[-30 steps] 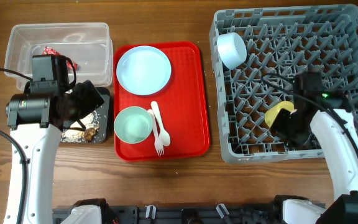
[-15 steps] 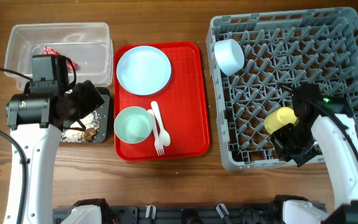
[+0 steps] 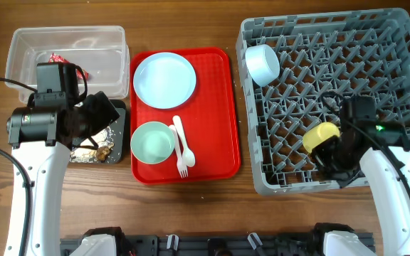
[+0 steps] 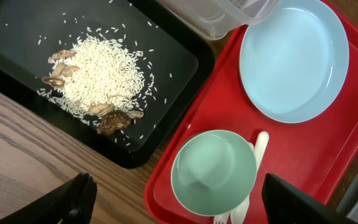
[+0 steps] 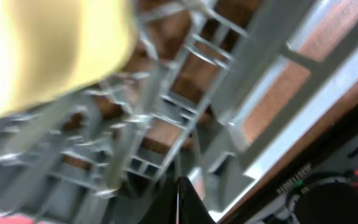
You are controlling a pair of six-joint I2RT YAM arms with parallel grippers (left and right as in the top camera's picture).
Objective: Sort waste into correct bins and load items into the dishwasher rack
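- Brown wood table (image 3: 191,213), grain running left-right.
- Clear tub (image 3: 70,30) sits top left in the overhead view.
- Black tray (image 4: 17,43) just below the tub.
- Red tray (image 3: 216,107) at centre, just beside both.
- Grey rack (image 3: 297,179) on the right, with a strip of bare wood between it and the red tray.

At centre, a red tray (image 3: 216,121) carries a light blue plate (image 3: 164,80), a pale green bowl (image 3: 152,141) and white cutlery (image 3: 182,151). At right, the grey lattice rack (image 3: 290,183) holds a yellow cup (image 3: 320,135) and a light blue bowl (image 3: 263,61). At left, white-and-brown scraps (image 4: 98,74) speckle a black tray (image 4: 17,37).
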